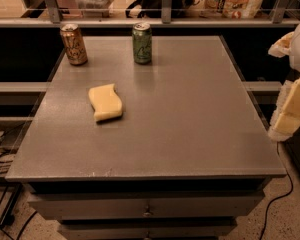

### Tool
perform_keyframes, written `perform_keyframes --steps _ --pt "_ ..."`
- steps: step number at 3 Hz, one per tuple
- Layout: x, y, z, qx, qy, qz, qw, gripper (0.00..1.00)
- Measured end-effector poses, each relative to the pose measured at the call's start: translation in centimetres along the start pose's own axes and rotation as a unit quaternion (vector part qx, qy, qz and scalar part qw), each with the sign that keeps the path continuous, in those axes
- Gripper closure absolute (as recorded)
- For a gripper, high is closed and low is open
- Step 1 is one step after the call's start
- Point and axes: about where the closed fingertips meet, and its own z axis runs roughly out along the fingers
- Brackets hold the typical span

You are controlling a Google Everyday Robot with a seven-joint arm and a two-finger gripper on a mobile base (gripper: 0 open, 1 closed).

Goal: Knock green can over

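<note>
The green can (142,43) stands upright at the far middle of the grey table (190,134), with pale lettering and a silver top rim. My gripper (292,108) shows at the right edge of the camera view as white and yellowish parts. It hangs beside the table's right edge, far from the green can and well to its right and nearer the camera. It touches nothing on the table.
A copper-orange can (74,44) stands upright at the far left corner. A yellow sponge (106,102) lies left of the table's centre. A railing and a shelf run behind the table. Cables lie on the floor at both sides.
</note>
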Motion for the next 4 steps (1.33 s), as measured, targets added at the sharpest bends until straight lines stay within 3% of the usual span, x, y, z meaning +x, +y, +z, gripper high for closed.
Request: perform_keyframes --steps 1,2,3,4 --pt "0.0 0.0 0.0 0.0 0.0 0.0 1.0 0.0" --pt "-0.2 -0.5 -0.1 0.007 -0.029 -0.006 0.9995 0.0" --pt "-0.6 -2.2 0.3 0.021 -0.092 -0.005 0.9955 0.0" --pt "-1.6 -5.1 0.8 0.043 -0.146 0.005 0.9884 0.0"
